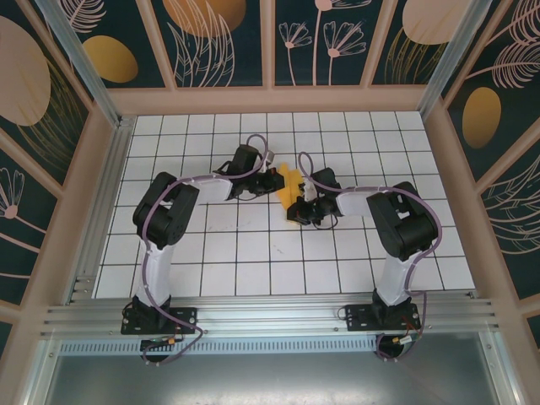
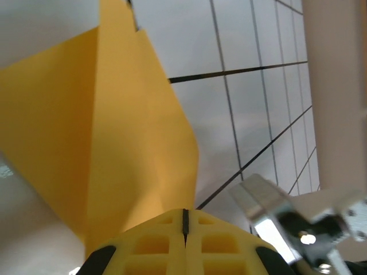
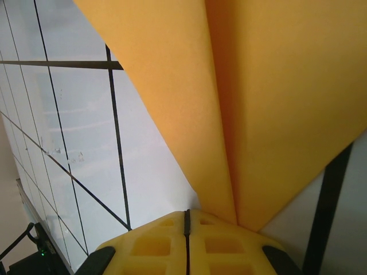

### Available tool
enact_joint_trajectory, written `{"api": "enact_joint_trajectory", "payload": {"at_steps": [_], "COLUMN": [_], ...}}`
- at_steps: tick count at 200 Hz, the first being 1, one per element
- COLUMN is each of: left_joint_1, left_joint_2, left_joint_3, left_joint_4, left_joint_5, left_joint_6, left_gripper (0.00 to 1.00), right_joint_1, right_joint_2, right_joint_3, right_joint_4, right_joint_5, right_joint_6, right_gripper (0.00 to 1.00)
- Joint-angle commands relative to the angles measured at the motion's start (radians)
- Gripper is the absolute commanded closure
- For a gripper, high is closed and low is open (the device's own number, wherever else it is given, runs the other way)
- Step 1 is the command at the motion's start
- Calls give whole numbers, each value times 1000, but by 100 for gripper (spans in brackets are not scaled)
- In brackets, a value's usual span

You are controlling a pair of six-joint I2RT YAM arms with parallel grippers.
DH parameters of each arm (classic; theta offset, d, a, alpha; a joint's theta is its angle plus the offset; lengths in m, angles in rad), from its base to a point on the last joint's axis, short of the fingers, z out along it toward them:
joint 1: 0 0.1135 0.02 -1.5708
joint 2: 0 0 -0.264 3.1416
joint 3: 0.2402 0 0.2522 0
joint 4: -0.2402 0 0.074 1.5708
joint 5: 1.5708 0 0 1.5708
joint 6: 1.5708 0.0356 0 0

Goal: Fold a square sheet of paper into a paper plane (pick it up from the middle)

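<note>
L end effector [image 2: 184, 232], R end effector [image 3: 186, 232], both clamped on paper plane [image 1: 289, 179], axis near-far

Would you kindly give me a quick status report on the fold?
Left end effector shut on paper. Right end effector shut on same paper. Paper creased, held between both. No obstruction seen.

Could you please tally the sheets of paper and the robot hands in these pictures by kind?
Paper: 1
Hands: 2, the left hand and the right hand
Total: 3
</note>
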Motion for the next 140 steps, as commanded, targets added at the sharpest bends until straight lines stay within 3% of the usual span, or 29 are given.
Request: {"api": "enact_joint_trajectory", "payload": {"at_steps": [1,81,140], "left_joint_1": [-2,-2,-2], "left_joint_2": [44,88,91], "left_joint_3": [21,-15,-7], "left_joint_4": [37,36,-16], "left_joint_5": [-11,-48,-69], "left_joint_6": [-23,25,70], "left_gripper": [95,96,96], "right_joint_1": [-1,-46,-59], "right_joint_2": [38,-115,-6], "right_joint_3": [-9,50,136], "right_joint_4": [-25,-2,-2], "right_joint_5": [69,-35,-38], "right_joint_6": [4,4,6], "right_gripper": [91,89,91]}}
